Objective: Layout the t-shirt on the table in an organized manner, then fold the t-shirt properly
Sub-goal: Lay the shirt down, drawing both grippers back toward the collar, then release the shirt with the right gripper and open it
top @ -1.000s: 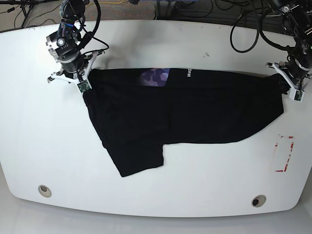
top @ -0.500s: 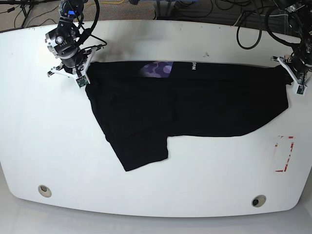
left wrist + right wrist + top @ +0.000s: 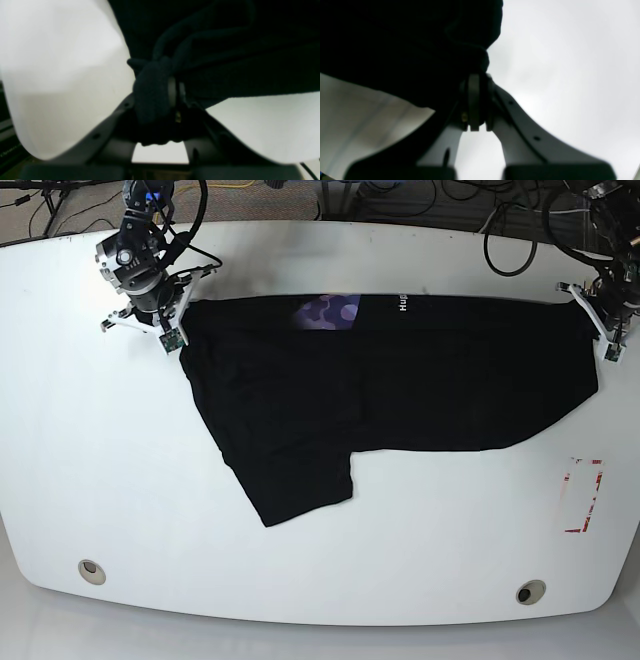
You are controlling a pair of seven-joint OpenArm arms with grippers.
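t-shirt (image 3: 400, 380) spread flat mid-worktop (image 3: 320, 580) | left gripper (image 3: 175, 95), right gripper (image 3: 476, 100): jaws clamped on far corners | risk: uneven pull slips cloth, skews layout

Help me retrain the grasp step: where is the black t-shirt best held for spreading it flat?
At the two far corners of the t-shirt, from its outer ends, where the left gripper and right gripper pinch it. That edge runs nearly straight between them, while the rest lies on the table, one sleeve trailing nearer the camera.
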